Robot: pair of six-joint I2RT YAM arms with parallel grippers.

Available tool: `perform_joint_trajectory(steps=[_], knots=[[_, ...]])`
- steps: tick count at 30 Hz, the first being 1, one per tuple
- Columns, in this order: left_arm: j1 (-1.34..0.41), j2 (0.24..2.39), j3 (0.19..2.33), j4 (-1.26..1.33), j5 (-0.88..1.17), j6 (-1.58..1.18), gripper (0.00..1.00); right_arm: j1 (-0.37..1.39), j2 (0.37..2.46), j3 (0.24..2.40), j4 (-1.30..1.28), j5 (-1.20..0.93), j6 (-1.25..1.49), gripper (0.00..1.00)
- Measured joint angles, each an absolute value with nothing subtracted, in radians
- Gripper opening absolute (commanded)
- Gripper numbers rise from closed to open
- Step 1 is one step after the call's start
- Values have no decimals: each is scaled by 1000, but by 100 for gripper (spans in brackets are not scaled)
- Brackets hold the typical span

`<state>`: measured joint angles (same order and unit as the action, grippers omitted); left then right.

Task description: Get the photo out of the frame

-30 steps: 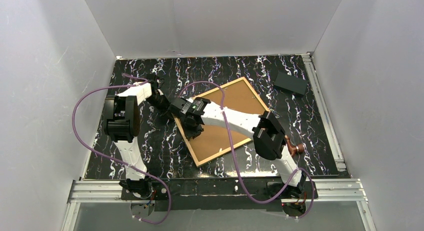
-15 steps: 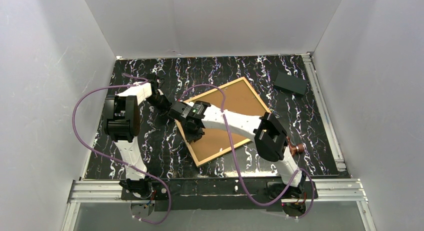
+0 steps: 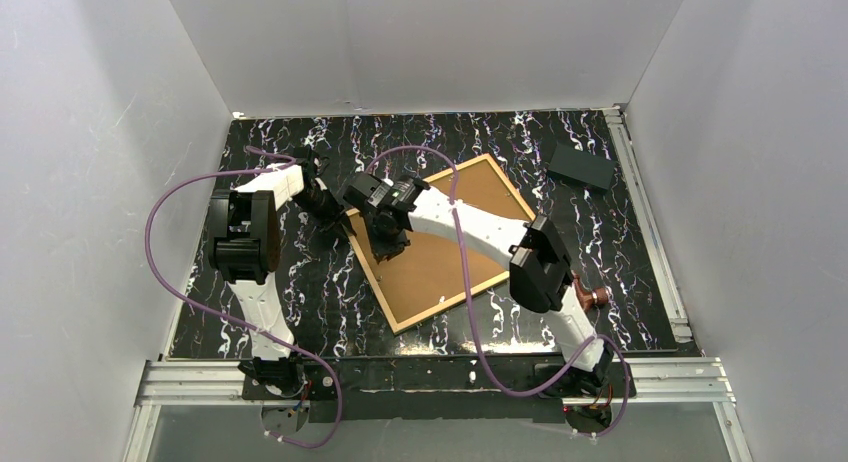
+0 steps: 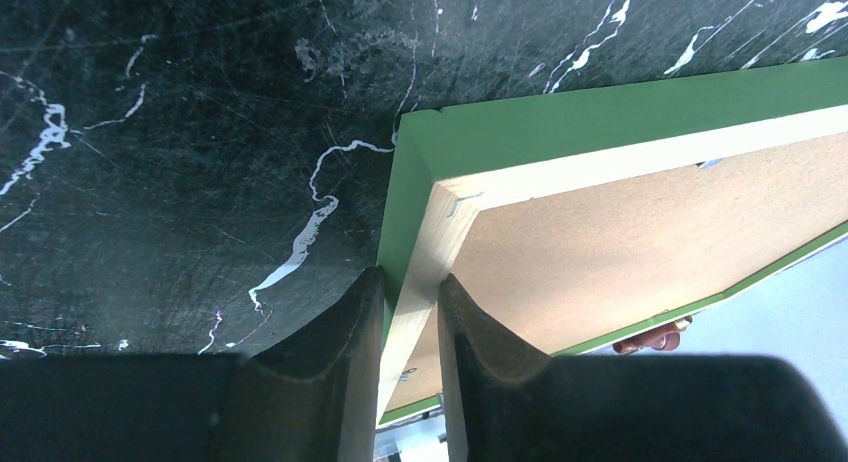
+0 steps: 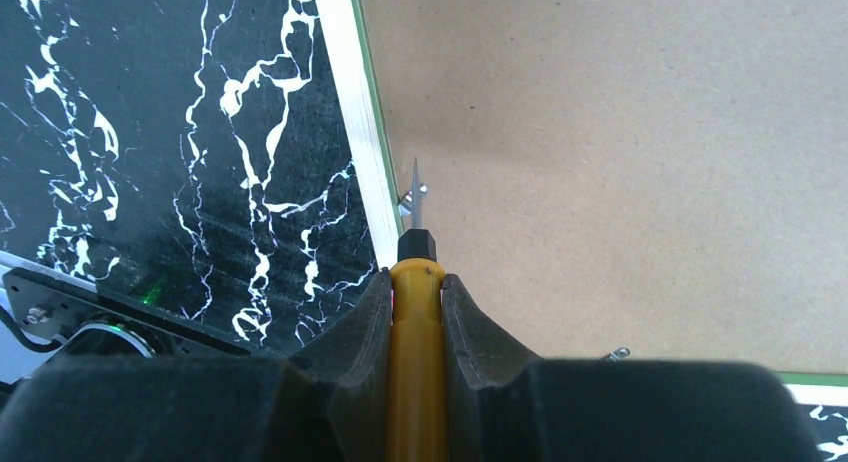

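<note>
Marbled tabletop (image 3: pixel 300 292) bears the frame (image 4: pixel 412 197), left tool (image 4: pixel 412 284) pinching its edge, right tool (image 5: pixel 415 282) gripping a screwdriver (image 5: pixel 416 367)

Hidden / cropped:
frame (image 4: pixel 600 117) front faces the surface (image 3: pixel 330 272), unseen; yellow tool (image 5: pixel 415 382) handle runs off right wrist view's bottom edge.

The surface (image 3: pixel 300 302) carries one green frame (image 4: pixel 600 112), one brown backing panel (image 3: pixel 430 272) and one dark flat box (image 3: pixel 580 166), alongside one yellow-handled tool (image 5: pixel 416 362), two hands, a left hand (image 4: pixel 408 282) and a right hand (image 5: pixel 416 279), and two purple cables (image 3: pixel 148 227).
</note>
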<state>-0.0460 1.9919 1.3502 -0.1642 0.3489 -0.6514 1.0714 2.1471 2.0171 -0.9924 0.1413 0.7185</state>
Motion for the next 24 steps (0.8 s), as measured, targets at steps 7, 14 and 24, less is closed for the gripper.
perform_joint_trajectory(steps=[7, 14, 24], knots=[[-46, 1992, 1351, -165, 349, -651, 0, 1072, 2223, 2049, -993, 113, 702, 1], [-46, 1993, 1352, -167, 348, -651, 0, 1073, 2209, 2018, -965, 84, 703, 1], [-46, 1996, 1355, -170, 348, -648, 0, 1098, 2163, 1926, -924, 64, 710, 1]])
